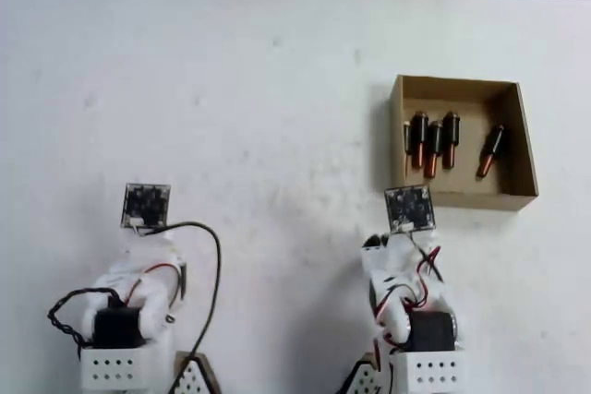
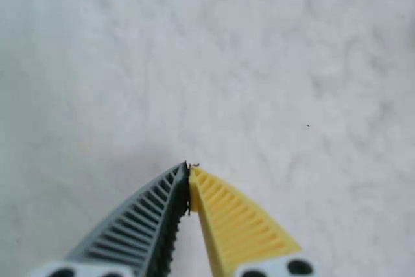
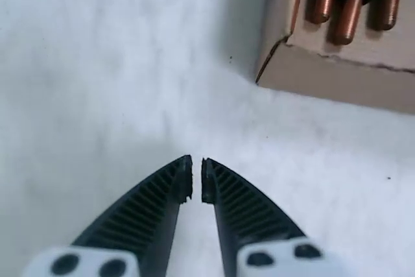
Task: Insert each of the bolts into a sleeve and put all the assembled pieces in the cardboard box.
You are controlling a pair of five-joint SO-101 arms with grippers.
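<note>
White flat table [image 1: 277, 89] carries everything. Left arm [image 1: 129, 311], white with a black motor, sits at the near left edge. Right arm [image 1: 411, 320], same build, sits at the near right. Open-topped brown cardboard box [image 1: 462, 198] is on the table's right half, beyond the right arm, its near-left corner just beside that arm's wrist camera board [image 1: 409, 208]. Inside it are five assembled pieces [image 1: 450, 140], copper-coloured bolts in black sleeves, all lying on the box floor. Four are bunched roughly parallel toward the left wall, the fifth lies apart on the right, tilted. Right wrist view catches the box [image 3: 337, 76] at that corner, plus the copper ends of four pieces [image 3: 350, 17]. Left gripper [image 2: 189, 172], one grey finger and one yellow, is clenched tip to tip on nothing, over bare table. Right gripper [image 3: 196, 180], both fingers black, is closed down to a hairline gap with nothing between, over bare table near the box corner.
</note>
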